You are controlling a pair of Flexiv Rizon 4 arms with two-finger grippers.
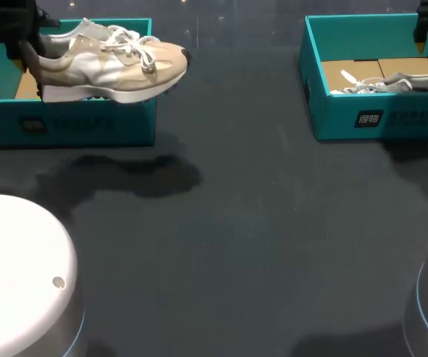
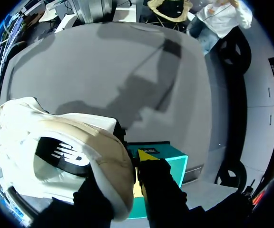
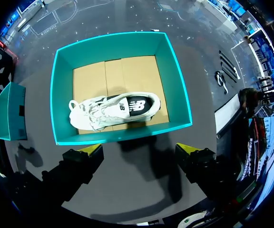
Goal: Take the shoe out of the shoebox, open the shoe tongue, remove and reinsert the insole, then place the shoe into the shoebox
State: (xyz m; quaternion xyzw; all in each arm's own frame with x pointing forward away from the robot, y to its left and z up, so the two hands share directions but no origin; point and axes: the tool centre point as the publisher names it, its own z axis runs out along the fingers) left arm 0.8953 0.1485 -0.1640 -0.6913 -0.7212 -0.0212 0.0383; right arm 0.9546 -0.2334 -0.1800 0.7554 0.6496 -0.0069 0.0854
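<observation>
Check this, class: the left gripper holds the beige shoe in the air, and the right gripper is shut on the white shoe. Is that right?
Not quite. The right wrist view shows the right gripper open above the white shoe, which lies untouched in the right box. The left gripper does hold the beige shoe in the air.

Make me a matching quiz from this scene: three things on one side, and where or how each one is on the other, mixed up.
Column A:
1. beige shoe
2. white shoe
3. right jaws

Column B:
a. open, holding nothing
b. lying in the right box
c. held in the air

Pairs: 1-c, 2-b, 3-a
</observation>
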